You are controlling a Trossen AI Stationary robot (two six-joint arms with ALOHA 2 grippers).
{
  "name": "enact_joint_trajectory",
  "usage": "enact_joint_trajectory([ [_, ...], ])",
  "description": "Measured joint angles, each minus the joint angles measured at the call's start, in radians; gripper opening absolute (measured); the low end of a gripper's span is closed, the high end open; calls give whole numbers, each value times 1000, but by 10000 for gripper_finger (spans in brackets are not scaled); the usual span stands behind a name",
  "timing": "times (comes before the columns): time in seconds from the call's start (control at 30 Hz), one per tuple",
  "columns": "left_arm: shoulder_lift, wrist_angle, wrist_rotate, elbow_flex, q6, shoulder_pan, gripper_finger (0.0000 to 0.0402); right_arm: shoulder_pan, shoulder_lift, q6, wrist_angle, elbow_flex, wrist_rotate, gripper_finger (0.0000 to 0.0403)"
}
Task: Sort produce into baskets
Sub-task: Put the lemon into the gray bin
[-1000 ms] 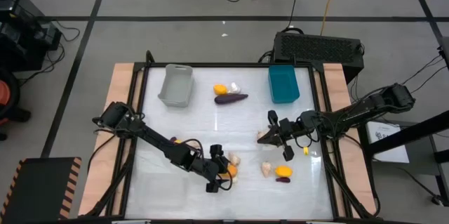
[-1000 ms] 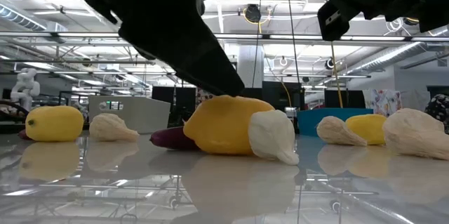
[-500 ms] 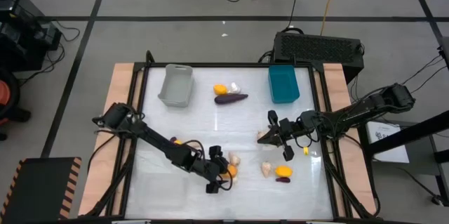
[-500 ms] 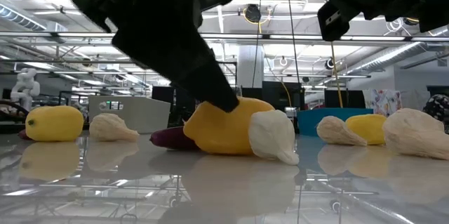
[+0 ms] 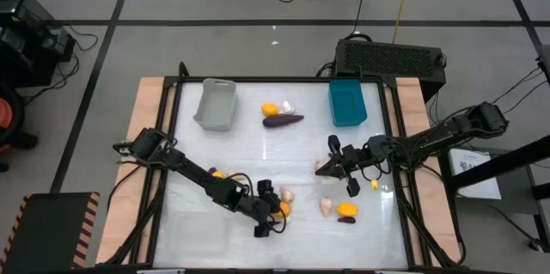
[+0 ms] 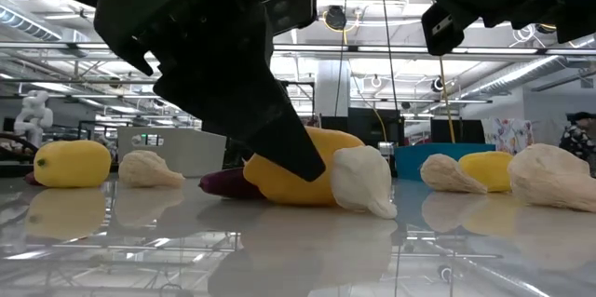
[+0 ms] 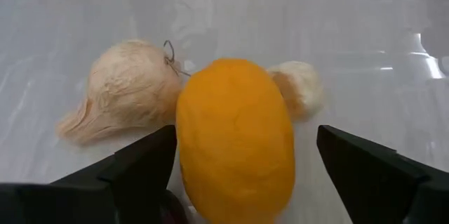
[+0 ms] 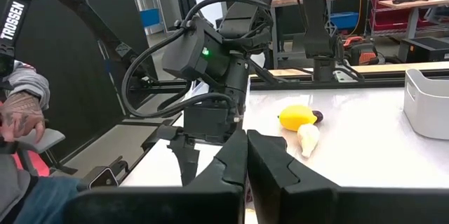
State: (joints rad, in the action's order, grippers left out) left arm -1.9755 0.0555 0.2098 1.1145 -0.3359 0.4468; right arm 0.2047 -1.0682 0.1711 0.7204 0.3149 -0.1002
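Observation:
My left gripper (image 5: 268,211) is open and low over the table's near middle. Its fingers stand on either side of an orange fruit (image 7: 235,140), which lies on the table next to a beige garlic bulb (image 7: 123,90) and a smaller one (image 7: 298,87). My right gripper (image 5: 330,167) is shut, raised above the table at the right (image 6: 438,18), its fingers (image 8: 231,164) pointing left. A beige piece (image 5: 322,169) shows at its tips; whether it holds it, I cannot tell. The grey basket (image 5: 215,104) and teal basket (image 5: 347,102) stand at the far edge. The clear basket is out of view. My left gripper comes at the orange fruit slanting down from the table's left. One finger (image 7: 151,164) stands right against the fruit's side (image 7: 184,147), and I cannot tell whether it touches. The other finger (image 7: 365,175) is apart from it.
An orange fruit (image 5: 270,109), a garlic (image 5: 288,106) and a purple eggplant (image 5: 284,120) lie between the baskets. A garlic (image 5: 326,207), a yellow fruit (image 5: 348,210) and a purple piece (image 5: 346,219) lie near right. More pieces (image 5: 216,173) lie under the left arm. A person's hand (image 8: 17,112) shows beyond the table.
My left gripper has gone down toward the table around the orange fruit, still open. The fruit and the garlic beside it have stayed in place.

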Motion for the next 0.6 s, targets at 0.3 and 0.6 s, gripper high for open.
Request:
enact_joint_trajectory([
  [0.3,6,4,-11,0,2,-10,249,0,0,0,-9,0,0,4],
  [0.6,135,-122,-25,0,42,-41,216,0,0,28,-15,0,0,4],
])
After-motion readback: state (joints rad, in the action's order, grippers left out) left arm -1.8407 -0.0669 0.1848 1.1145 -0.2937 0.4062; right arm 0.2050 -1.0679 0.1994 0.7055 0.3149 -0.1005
